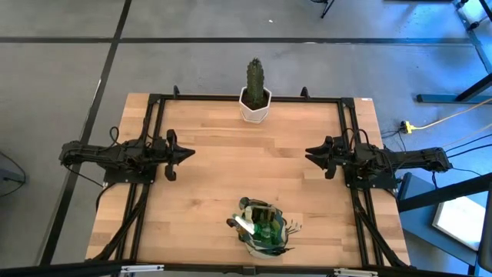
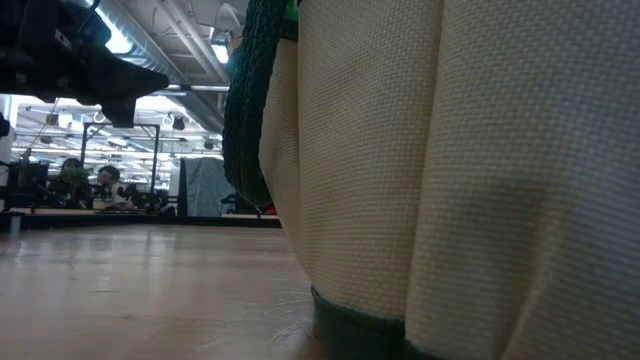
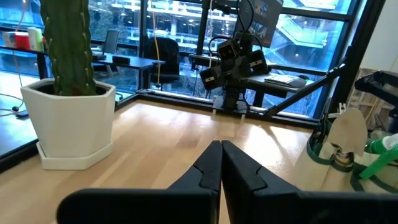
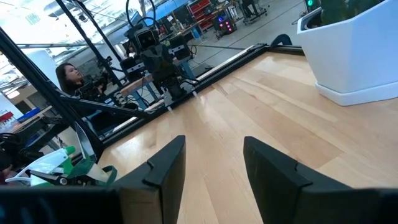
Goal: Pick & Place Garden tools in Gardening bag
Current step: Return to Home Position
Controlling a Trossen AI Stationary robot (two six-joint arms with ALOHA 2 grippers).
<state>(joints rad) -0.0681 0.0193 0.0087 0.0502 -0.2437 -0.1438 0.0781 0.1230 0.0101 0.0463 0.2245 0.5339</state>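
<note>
The gardening bag (image 1: 264, 228) stands upright on its base near the table's near edge, a little right of centre, with several garden tools (image 1: 254, 219) sticking up out of it. Its tan fabric wall (image 2: 450, 170) fills the right part of the low view. It also shows in the left wrist view (image 3: 323, 155) with a trowel blade (image 3: 347, 138) and the green spray bottle (image 3: 379, 158) in it, and in the right wrist view (image 4: 56, 171). My left gripper (image 1: 190, 153) is shut and empty at the table's left. My right gripper (image 1: 308, 151) is open and empty at the table's right.
A green cactus in a white pot (image 1: 255, 96) stands at the middle of the table's far edge. Bare wood lies between the two grippers (image 1: 246, 161). A person (image 4: 71, 78) sits in the room beyond the table.
</note>
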